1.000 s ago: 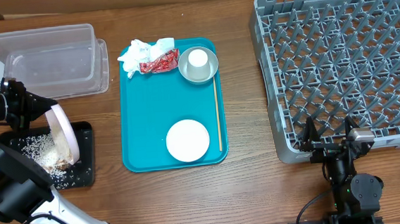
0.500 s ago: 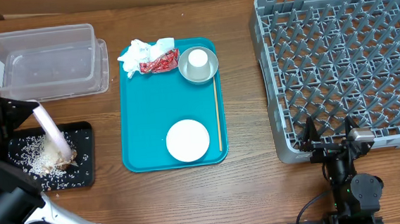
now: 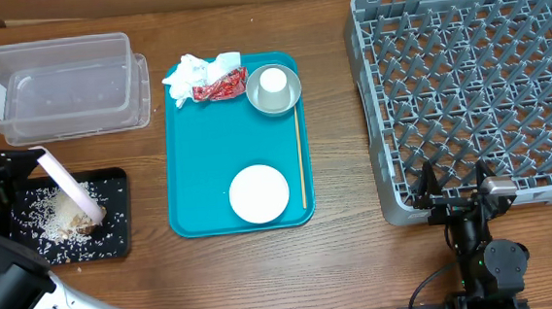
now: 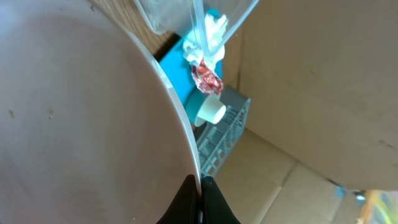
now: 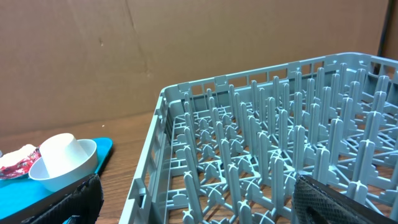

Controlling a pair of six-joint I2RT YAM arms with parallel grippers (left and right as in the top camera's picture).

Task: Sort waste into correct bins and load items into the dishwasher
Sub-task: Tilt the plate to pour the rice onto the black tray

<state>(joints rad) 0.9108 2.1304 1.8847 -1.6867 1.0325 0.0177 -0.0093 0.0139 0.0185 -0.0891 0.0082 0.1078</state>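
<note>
Large plate (image 3: pixel 68 187), whitish-pink, stands tilted on its edge at nine o'clock on a brown wooden table (image 3: pixel 342 257). Plain brown cardboard (image 5: pixel 124 50) walls the space behind the table.

The left gripper (image 4: pixel 199 190) is clamped on the plate's rim, its dark fingers pinched together over the edge. From the gripper the plate slopes down toward four o'clock. Its lower edge meets a heap of brownish food scraps (image 3: pixel 68 218) and pale crumbs on the flat black tray (image 3: pixel 118 239).

A clear tub (image 3: pixel 62 87) sits just beyond that tray, at ten o'clock.

Near the table's middle lies a teal tray (image 3: pixel 203 150). It holds crumpled white napkins (image 3: pixel 187 75) and a red wrapper (image 3: pixel 219 88) at its twelve o'clock end, a white cup (image 3: pixel 273 80) inside a pale bowl (image 3: pixel 291 95), a smaller plate (image 3: pixel 258 193) at six o'clock, and a thin wooden stick (image 3: pixel 301 158).

The grey dish rack (image 3: pixel 476 92) fills the three o'clock side. The right gripper (image 3: pixel 453 183) hangs at five o'clock by the rack's near edge, fingers apart, holding nothing.
</note>
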